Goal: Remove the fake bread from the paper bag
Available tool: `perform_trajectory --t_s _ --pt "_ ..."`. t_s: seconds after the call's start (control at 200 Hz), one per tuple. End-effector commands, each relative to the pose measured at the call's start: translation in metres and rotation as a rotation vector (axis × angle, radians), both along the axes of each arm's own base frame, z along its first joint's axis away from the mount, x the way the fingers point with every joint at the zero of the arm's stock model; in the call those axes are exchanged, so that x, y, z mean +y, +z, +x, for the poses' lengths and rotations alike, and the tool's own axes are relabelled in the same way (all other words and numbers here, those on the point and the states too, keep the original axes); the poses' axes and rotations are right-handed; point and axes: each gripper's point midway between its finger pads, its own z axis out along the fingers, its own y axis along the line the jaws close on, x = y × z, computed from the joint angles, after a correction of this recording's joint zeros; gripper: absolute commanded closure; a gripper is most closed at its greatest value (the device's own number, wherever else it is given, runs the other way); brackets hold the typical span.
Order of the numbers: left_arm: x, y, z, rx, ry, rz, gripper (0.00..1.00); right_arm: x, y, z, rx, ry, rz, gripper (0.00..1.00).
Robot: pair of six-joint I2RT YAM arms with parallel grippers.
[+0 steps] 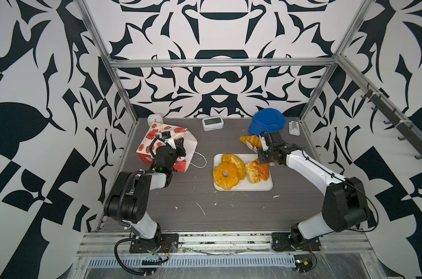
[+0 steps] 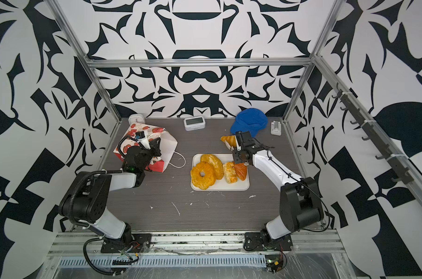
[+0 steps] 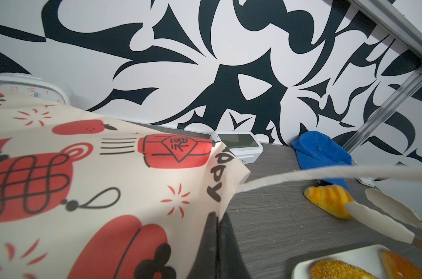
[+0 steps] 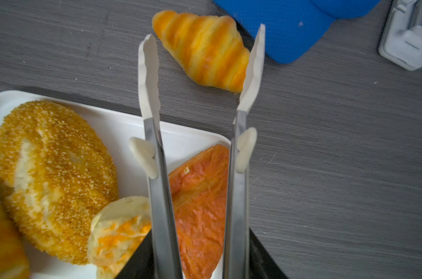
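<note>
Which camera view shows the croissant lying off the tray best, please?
The right wrist view: the croissant lies close up, nearly whole, between the tongs' tips. Both top views show it small, partly behind the tongs; the left wrist view shows it far off, one end covered.

The paper bag (image 1: 156,145) lies on its side on the counter (image 1: 193,205), with the left gripper (image 1: 179,147) at its mouth. Four pastries (image 1: 225,175) fill the white tray (image 1: 263,187). A croissant (image 1: 249,140) lies beyond it by the blue cap (image 1: 266,120), and the right gripper (image 1: 262,154) has its tongs (image 1: 249,145) just beside the croissant.
</note>
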Motion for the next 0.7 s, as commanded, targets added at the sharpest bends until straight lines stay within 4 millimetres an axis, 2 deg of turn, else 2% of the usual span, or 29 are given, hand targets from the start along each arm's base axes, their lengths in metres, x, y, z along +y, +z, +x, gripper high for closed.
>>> perform_trajectory --t_s 0.0,0.225,0.415,0.695 --pt "0.002 0.007 0.004 -0.025 0.000 -0.039 1.00 0.005 0.033 0.030 -0.119 0.054 -0.018 0.49" --pt "0.001 0.006 0.004 -0.026 -0.011 -0.056 1.00 -0.013 0.040 0.047 -0.130 0.079 -0.067 0.48" --pt "0.002 0.005 0.004 -0.025 -0.012 -0.063 1.00 -0.030 0.032 0.050 -0.093 0.069 -0.058 0.48" --pt "0.003 0.004 0.005 -0.026 -0.017 -0.079 1.00 -0.029 0.023 0.046 -0.032 0.159 0.035 0.48"
